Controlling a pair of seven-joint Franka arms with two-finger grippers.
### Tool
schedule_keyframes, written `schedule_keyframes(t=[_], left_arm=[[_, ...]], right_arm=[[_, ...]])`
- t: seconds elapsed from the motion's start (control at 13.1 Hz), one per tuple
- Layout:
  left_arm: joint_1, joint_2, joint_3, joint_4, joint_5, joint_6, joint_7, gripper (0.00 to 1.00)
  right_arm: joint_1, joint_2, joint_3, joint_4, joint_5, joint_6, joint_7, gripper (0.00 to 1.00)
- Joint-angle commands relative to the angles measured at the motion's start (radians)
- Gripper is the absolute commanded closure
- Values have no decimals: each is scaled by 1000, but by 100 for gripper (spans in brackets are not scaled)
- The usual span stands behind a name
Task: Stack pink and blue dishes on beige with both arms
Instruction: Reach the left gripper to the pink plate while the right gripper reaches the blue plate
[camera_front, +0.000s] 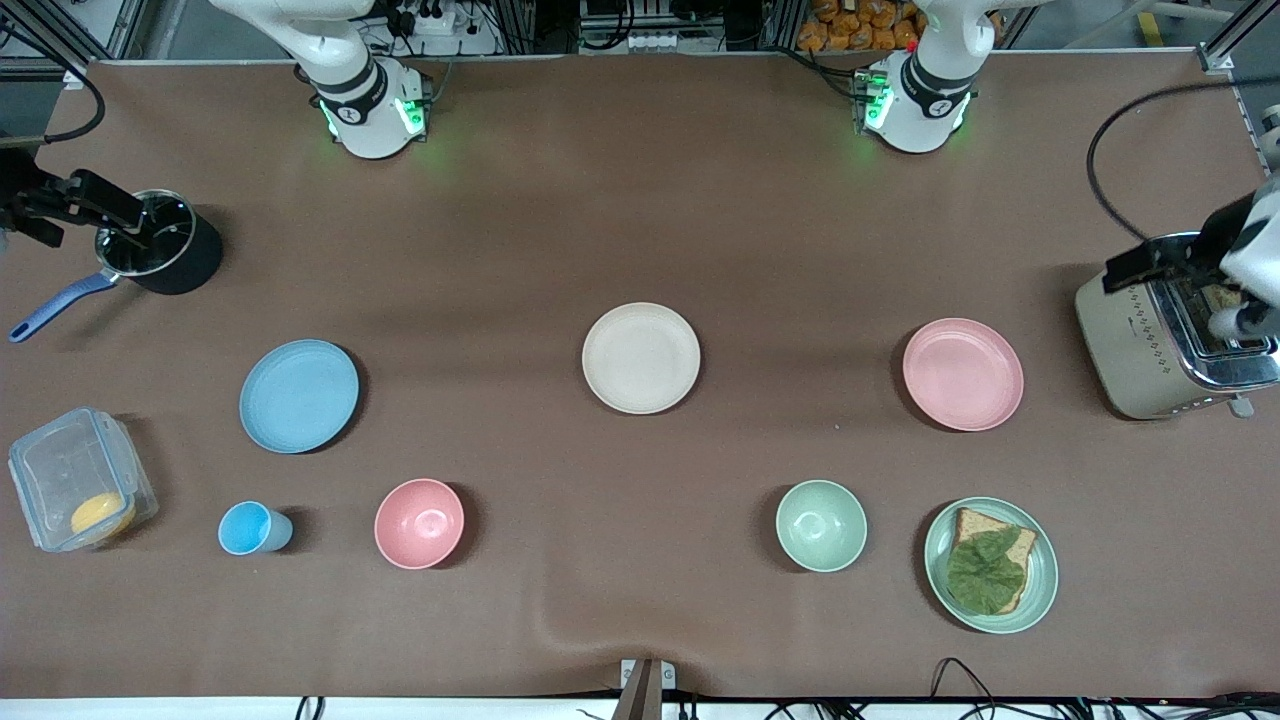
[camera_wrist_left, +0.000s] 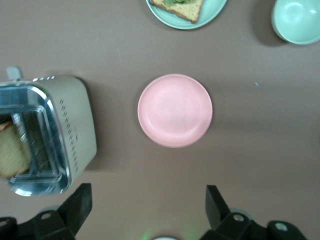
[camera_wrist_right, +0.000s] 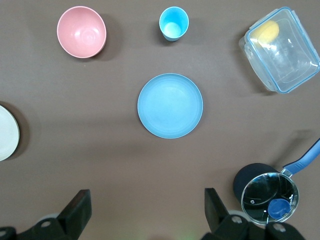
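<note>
The cream-beige plate (camera_front: 641, 358) lies flat at the middle of the table. The pink plate (camera_front: 962, 374) lies toward the left arm's end, beside the toaster. The light blue plate (camera_front: 299, 395) lies toward the right arm's end. My left gripper (camera_wrist_left: 147, 192) hangs high above the table, open and empty, and its wrist view looks down on the pink plate (camera_wrist_left: 175, 110). My right gripper (camera_wrist_right: 146, 197) also hangs high, open and empty, and its wrist view looks down on the blue plate (camera_wrist_right: 170, 105). An edge of the beige plate (camera_wrist_right: 5, 132) shows in the right wrist view.
A toaster (camera_front: 1160, 340) holding bread stands at the left arm's end. A black pot (camera_front: 165, 245) and a clear container (camera_front: 75, 480) sit at the right arm's end. Nearer the front camera are a blue cup (camera_front: 250, 528), pink bowl (camera_front: 420, 523), green bowl (camera_front: 821, 525) and green plate (camera_front: 1045, 575) with bread.
</note>
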Motion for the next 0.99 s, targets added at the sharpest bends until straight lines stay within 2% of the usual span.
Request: schedule_keyframes(t=[0.0,0.23,0.38,0.92], left_arm=[[43,-14,-2,-174,-1,170,-3,0],[108,-9,-3,-391,-1,444,0,0],[111,17,-3,-462,-9,527,0,0],[140,178,-5,-487,-20,627,1,0]], right_arm=[[-5,23,-3,-10,4,0,-4,0],[3,31,-3,-10,4,-1,-5,0],[4,95,-3,-6,2,-44,-5,0],[-14,177,-5,-9,-5,-122,-7,0]])
